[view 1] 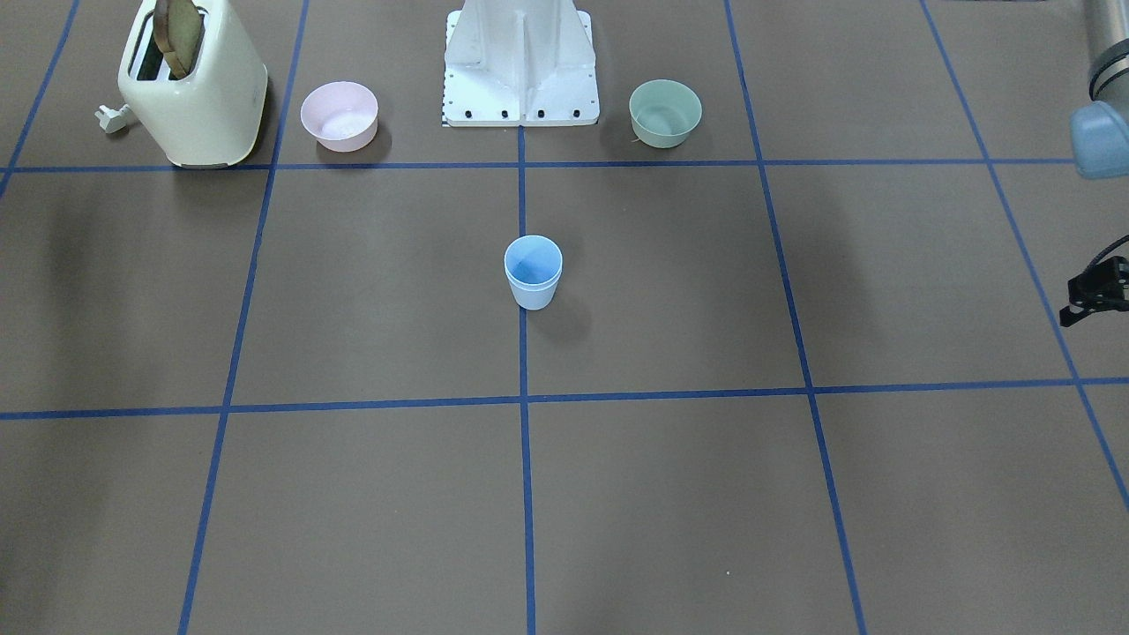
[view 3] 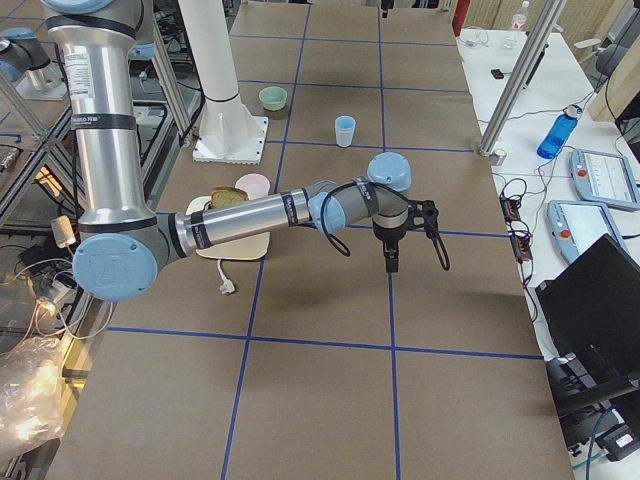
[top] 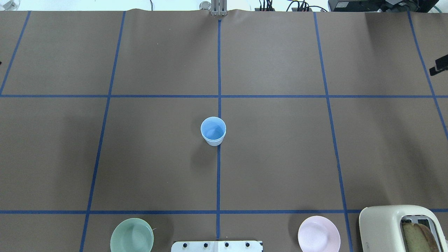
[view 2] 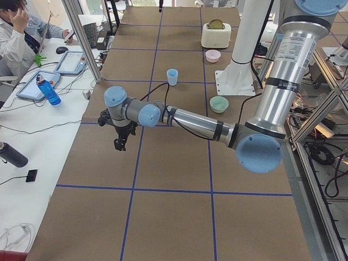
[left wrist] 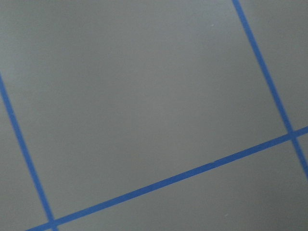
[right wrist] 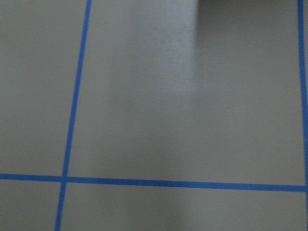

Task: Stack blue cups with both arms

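The cups (view 1: 533, 273) stand upright mid-surface (view 1: 353, 291) on the centre tape line. They seem to be nested, since the front view shows a second rim just below the top one that the overhead view barely hints at, so the stacking looks done. That would explain why the left fingers (view 2: 118, 142) and right fingers (view 3: 389, 258) hang well apart from them at opposite ends, nothing visibly in them. Only the side views show them whole, so I cannot tell how open they are, and both wrist views give just bare surface and tape.

No text readable, right arm (view 3: 103, 150) label illegible
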Tool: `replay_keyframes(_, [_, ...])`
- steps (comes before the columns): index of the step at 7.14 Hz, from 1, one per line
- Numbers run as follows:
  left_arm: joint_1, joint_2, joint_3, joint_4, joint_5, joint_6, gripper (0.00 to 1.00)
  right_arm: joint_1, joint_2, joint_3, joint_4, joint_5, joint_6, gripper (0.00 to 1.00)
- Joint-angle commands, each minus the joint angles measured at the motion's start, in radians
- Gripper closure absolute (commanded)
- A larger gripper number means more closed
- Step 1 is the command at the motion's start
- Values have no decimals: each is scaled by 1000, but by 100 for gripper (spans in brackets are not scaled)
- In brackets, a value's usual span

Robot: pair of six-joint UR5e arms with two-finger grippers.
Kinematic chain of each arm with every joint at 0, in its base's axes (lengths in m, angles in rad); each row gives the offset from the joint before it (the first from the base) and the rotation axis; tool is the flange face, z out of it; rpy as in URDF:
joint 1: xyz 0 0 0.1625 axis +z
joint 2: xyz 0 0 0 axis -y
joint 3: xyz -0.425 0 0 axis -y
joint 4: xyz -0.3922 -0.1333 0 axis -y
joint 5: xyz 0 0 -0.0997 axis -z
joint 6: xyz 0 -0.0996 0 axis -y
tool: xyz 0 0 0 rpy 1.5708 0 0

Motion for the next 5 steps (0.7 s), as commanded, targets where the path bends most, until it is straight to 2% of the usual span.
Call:
replay_keyframes(1, [-90,85,16,38,-16,92,0,46,-100,9,8,4,-36,0])
replay_keyframes(2, [-92,116,9,34,-52,92,0,54,-131,17,9,7,-38,0])
replay_keyframes(5, [-91,127,6,38,-59,90,0,54,-144,19,9,7,-44,0])
